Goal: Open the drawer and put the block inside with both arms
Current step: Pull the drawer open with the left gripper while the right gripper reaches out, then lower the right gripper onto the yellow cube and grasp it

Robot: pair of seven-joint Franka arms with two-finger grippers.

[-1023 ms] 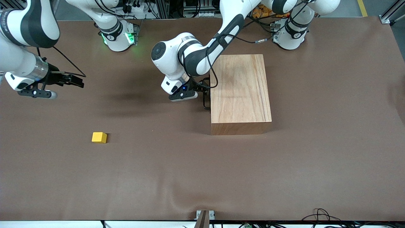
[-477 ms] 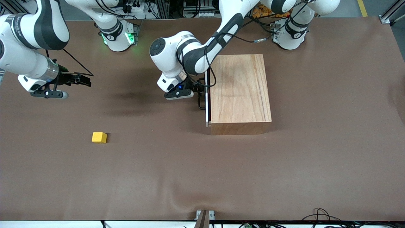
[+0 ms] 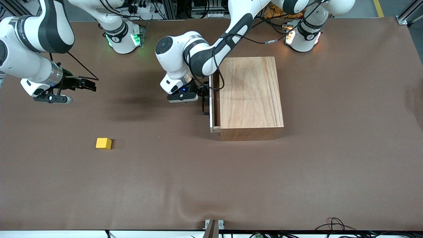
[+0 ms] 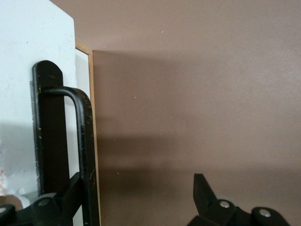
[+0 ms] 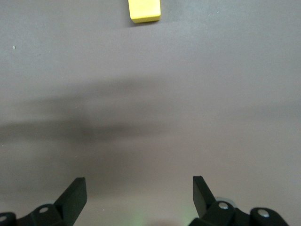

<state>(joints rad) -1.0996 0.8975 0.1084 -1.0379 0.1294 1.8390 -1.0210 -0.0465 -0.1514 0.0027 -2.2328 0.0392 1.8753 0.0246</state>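
Bench (image 3: 198, 185), low-middle of frame, toward the right arm's end: block (image 3: 103, 143) sits alone. Small hard cube, likely light, flat faces. Pinch two facing sides squarely.

Mid-frame: wooden box (image 3: 249, 96), drawer (image 3: 213, 102) only a sliver out. Drawer looks stiff and should slide straight. The thin black handle (image 3: 204, 105) is the one place to take it, near its middle to avoid skewing.

Left claw (image 3: 201, 93) at the handle, released and spread wide, one finger (image 4: 66, 200) against the bar, not clamping it.

Upper frame: right claw (image 3: 91, 85) hangs over bare bench, released and empty, well apart from the block.
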